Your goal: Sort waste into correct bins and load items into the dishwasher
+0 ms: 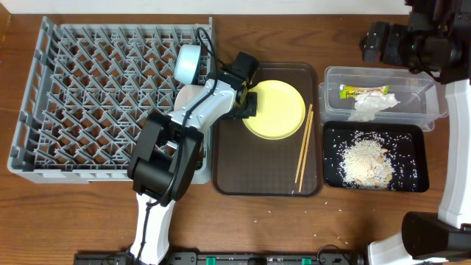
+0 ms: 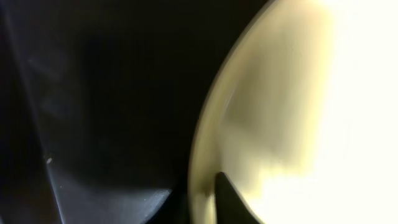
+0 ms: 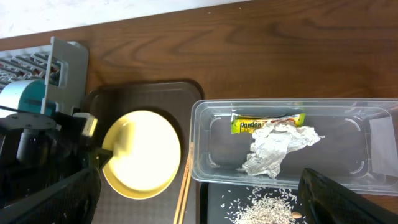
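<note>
Left fingers (image 1: 247,103) clench the yellow plate (image 1: 283,110) at its rim (it rests on the brown tray (image 1: 257,165)). Right fingers (image 3: 348,199) hang released near the clear tub (image 3: 217,149).

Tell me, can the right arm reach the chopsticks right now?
Probably yes: the chopsticks lie uncovered on the brown tray, beside the yellow plate, on the side nearest the open right end effector.

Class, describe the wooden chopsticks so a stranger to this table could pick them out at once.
Find the big grey dish rack on the left; just right of it lies a brown tray. The chopsticks lie along that tray's right edge, beside the yellow plate. They are the only thin, pale wooden sticks there.
</note>
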You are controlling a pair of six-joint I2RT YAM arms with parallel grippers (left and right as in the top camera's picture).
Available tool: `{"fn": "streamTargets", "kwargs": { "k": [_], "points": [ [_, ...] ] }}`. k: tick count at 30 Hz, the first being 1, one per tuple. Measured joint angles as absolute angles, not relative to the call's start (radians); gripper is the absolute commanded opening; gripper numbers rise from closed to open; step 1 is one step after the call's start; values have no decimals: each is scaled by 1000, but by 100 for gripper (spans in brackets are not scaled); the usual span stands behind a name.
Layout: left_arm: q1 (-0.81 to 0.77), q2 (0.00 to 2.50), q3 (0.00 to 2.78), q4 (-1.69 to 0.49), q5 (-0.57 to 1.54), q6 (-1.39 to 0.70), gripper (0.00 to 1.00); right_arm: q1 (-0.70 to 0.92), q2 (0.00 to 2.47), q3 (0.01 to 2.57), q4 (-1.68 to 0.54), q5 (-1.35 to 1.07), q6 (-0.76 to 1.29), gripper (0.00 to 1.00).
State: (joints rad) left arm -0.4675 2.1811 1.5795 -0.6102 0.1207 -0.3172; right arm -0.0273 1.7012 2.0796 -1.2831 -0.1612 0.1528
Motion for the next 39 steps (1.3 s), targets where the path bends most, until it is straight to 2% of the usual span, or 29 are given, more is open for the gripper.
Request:
{"fn": "streamTargets", "kwargs": {
  "k": [12,22,26,27,28,29,31,39],
  "points": [
    [-470,2164,1581,-611,98,-297,7,-27,1701,2080,-1283,-161,153,99],
    [-474,1904,1574,-633,-60,-278,7,-27,1701,2080,-1283,-161,153,99],
    [-479,1876,1574,-639,-78,-271,8,-27,1701,2080,-1283,-161,153,99],
    [-479,1878,1574,-642,-79,-269,11,-27,1701,2080,-1283,-161,153,99],
    [-479,1879,1574,-647,-79,-268,26,-27,1701,2080,-1283,-161,153,99],
    [-479,1879,1574,-658,-78,-264,34,-27,1701,2080,-1283,-161,153,99],
    [-479,1883,1574,-685,-68,-264,43,-27,1701,2080,-1283,-161,153,99],
    [-478,2016,1574,-695,93,-265,47,-27,1701,2080,-1283,-161,153,99]
  ]
}}
